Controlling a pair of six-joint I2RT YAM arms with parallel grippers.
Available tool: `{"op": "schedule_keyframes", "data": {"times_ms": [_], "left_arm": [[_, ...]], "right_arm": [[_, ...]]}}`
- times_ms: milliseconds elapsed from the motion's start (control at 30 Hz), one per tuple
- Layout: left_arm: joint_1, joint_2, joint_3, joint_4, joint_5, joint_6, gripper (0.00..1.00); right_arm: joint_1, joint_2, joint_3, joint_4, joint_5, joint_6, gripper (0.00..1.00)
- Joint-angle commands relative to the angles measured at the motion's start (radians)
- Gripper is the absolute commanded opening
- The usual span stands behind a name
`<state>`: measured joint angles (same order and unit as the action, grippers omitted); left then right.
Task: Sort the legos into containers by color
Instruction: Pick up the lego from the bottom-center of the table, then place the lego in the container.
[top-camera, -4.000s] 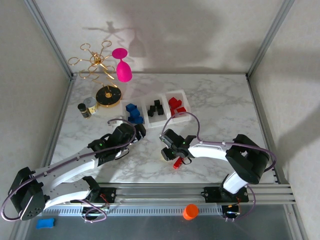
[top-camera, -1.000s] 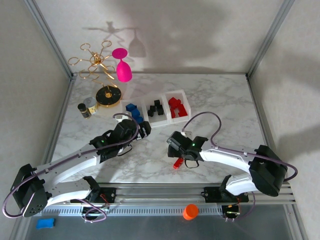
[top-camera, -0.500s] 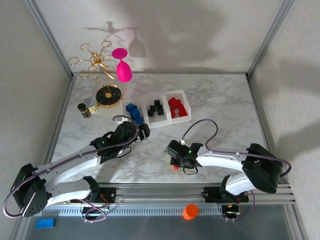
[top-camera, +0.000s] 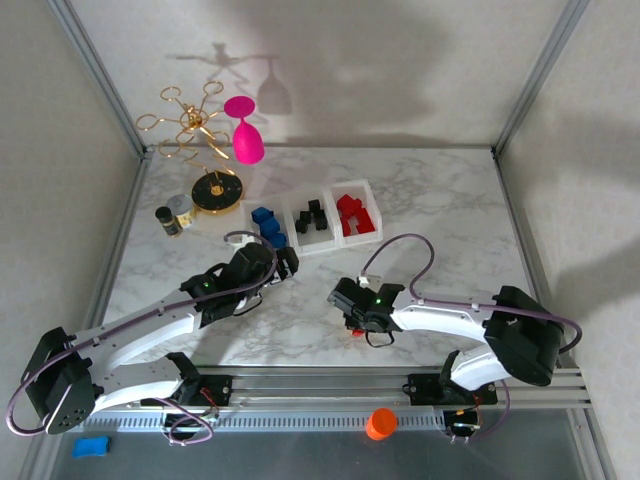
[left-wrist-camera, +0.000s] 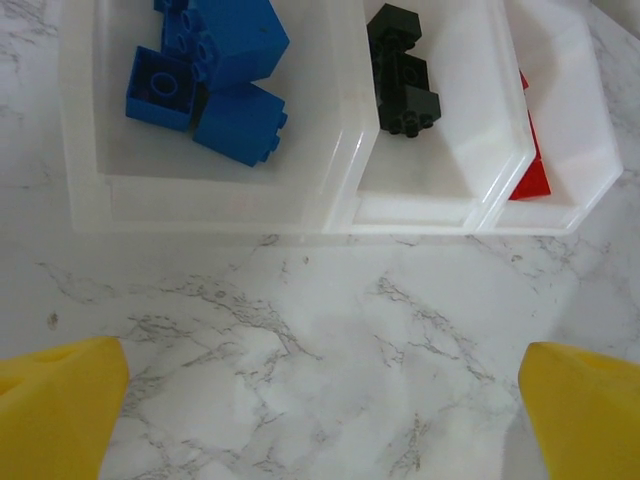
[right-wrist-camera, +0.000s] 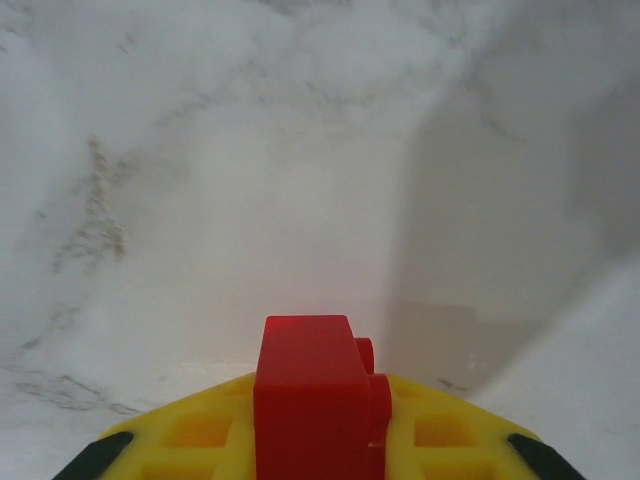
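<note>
Your right claw has just shut its jaws on the small red plastic lego brick, near-centre on the white marble table; your left claw gapes wide.

a red lego brick stands upright at the bottom edge, clamped in the right gripper, with its yellow fingers showing on both sides (studs poke out of its right face). beyond lies the white marble tabletop, with a grey shadow across its right part.
</note>
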<state>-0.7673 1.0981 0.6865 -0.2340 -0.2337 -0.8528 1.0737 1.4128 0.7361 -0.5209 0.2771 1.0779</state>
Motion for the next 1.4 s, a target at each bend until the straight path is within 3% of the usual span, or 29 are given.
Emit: {"op": "schedule_keyframes", "data": {"times_ms": [0, 300, 467, 733, 933, 1200, 1267, 1367], "left_arm": [[-0.006, -0.022, 0.043, -0.039, -0.066, 0.018, 1.0], [0.037, 0.01, 0.147, -0.021, -0.109, 0.087, 1.0], [0.073, 0.06, 0.206, 0.005, -0.123, 0.111, 1.0], [0.141, 0.115, 0.229, 0.038, -0.119, 0.129, 0.99], [0.183, 0.11, 0.214, 0.05, -0.124, 0.123, 0.99], [0.228, 0.092, 0.192, 0.062, -0.17, 0.147, 1.0], [0.245, 0.08, 0.177, 0.067, -0.225, 0.167, 1.0], [0.285, 0.056, 0.144, 0.069, -0.39, 0.175, 1.0]], "right_arm": [[-0.054, -0.041, 0.091, -0.042, 0.096, -0.1, 0.17], [-0.309, 0.034, 0.291, 0.112, 0.114, -0.441, 0.18], [-0.436, 0.194, 0.412, 0.281, 0.061, -0.581, 0.19], [-0.533, 0.481, 0.65, 0.366, 0.051, -0.709, 0.25], [-0.546, 0.538, 0.705, 0.411, 0.066, -0.789, 0.47], [-0.569, 0.319, 0.557, 0.476, 0.119, -0.806, 0.83], [-0.601, 0.236, 0.473, 0.515, 0.136, -0.796, 0.96], [-0.681, 0.138, 0.343, 0.573, 0.182, -0.774, 0.99]]}}
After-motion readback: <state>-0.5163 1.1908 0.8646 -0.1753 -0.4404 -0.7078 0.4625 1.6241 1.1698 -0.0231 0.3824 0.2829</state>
